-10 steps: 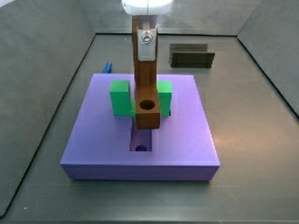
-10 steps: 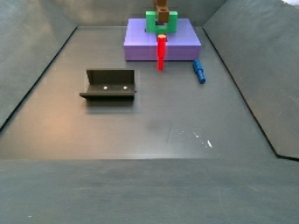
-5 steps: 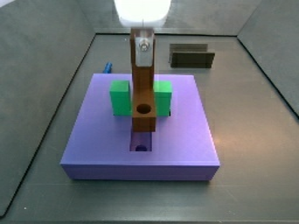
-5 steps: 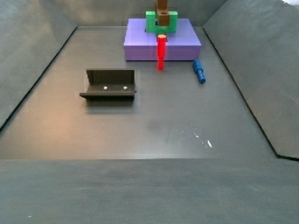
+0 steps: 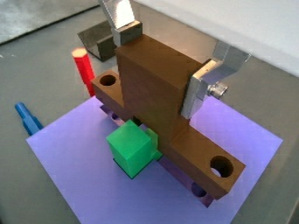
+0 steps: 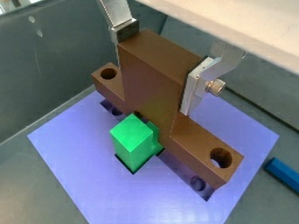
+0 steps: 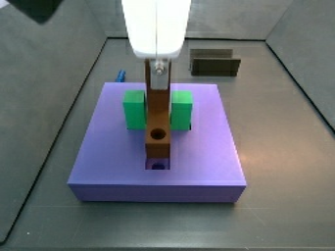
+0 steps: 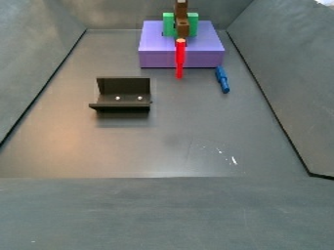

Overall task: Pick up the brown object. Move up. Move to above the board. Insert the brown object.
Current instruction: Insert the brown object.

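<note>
Claw (image 5: 163,61) clamped on the brown object (image 5: 158,96), whose bar is still above the groove of the board (image 7: 210,157) between the green block (image 6: 136,140) halves; insertion and release remaining.

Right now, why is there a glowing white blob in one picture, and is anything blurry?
In a side view, the arm above the claw is overexposed to flat white, hiding its detail. Both wrist views are sharp on the brown piece between the claw's silver plates. In a side view from far off, the lavender-purple board looks small and soft.
</note>
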